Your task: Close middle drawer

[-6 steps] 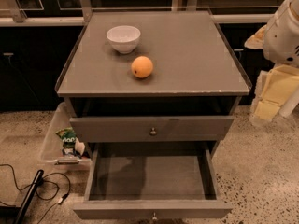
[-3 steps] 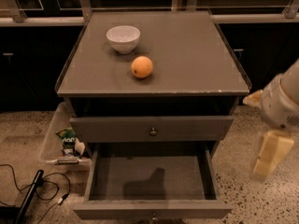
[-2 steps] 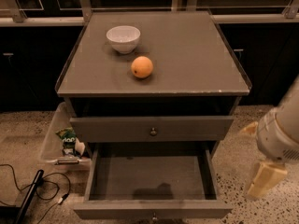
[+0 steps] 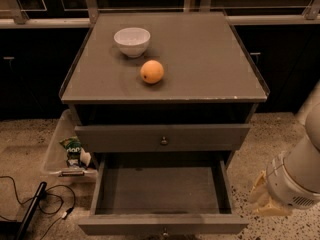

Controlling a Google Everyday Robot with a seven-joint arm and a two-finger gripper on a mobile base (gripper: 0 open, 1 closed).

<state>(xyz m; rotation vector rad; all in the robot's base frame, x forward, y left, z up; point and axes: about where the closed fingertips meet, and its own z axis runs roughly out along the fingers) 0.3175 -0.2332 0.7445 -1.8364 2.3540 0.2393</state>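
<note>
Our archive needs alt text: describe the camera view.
The wide grey wooden middle drawer stands pulled out, empty; the robot's claw is low to its right, not touching. A white bowl and an orange sit on the grey cabinet top.

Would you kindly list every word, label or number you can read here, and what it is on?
No text can be read.
Green packet in the clear bin: printing too blurred to read.
The hand, low at the right beside the cabinet, bears no visible marking.
</note>
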